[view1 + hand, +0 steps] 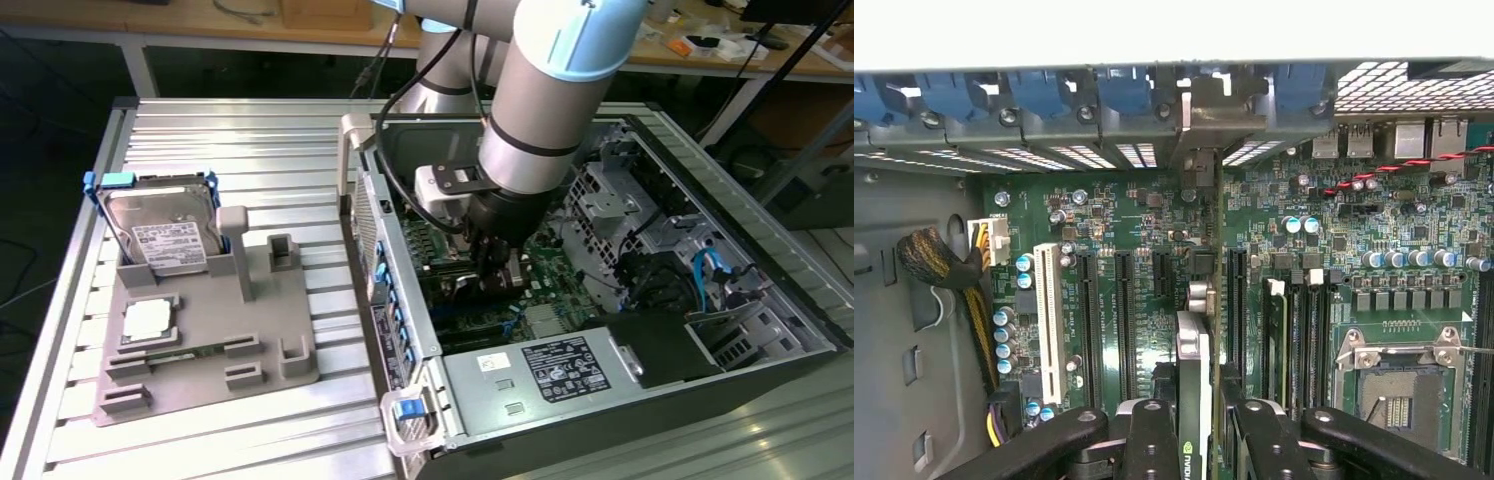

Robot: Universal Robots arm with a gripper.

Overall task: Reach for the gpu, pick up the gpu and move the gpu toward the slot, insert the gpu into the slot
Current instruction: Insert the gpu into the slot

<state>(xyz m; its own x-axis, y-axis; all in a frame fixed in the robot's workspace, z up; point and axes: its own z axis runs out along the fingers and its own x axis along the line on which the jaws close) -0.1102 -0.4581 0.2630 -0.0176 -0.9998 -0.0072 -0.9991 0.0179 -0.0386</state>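
In the wrist view the gpu (1194,360) stands edge-on between my two black fingers (1152,440), a thin dark card with a silvery edge. My gripper (1199,425) is shut on it. The card hangs just above the green motherboard (1334,250), lined up along the long black slots (1124,320) on either side; the slot right under it is hidden by the card. Its far end points at the case's rear bracket openings (1199,130). In the exterior view my gripper (491,272) is down inside the open computer case (747,300), with the gpu (463,284) low over the board.
A grey fixture (200,350) on the exterior view's left carries a hard drive (167,235) and a processor chip (147,318). Inside the case are a power supply (561,365), drive cages (627,200), a cable bundle (944,270), a white slot (1049,320) and the processor socket (1399,385).
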